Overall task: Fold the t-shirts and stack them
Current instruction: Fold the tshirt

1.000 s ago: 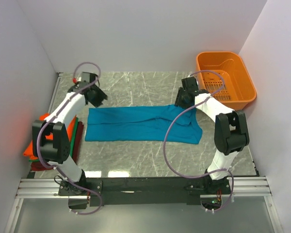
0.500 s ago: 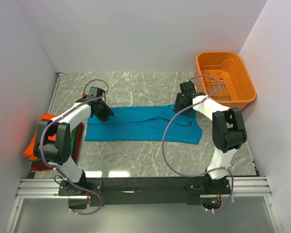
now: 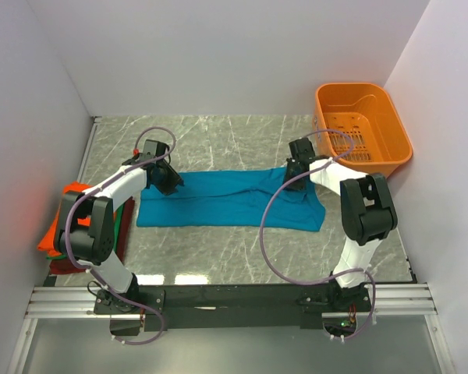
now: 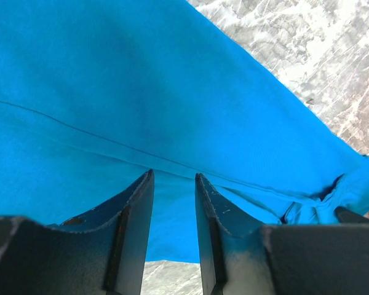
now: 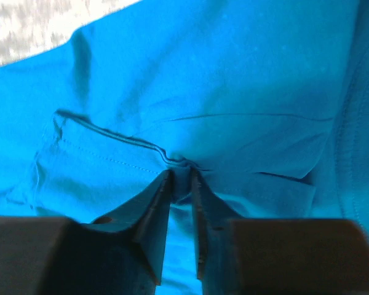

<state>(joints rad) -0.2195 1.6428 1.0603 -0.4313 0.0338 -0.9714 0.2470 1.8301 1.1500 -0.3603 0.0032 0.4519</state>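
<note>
Teal t-shirt (image 3: pixel 218 199): spread flat.
Left gripper (image 4: pixel 174 176): jaws narrowly apart on the cloth; whether it grasps cannot be told.
Right gripper (image 5: pixel 180 174): pinching a puckered ridge of the shirt.

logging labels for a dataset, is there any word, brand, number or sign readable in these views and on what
None readable: no print, tag or label shows on the teal-blue t-shirt, the folded stack or the orange basket, in the top view or either wrist view.
</note>
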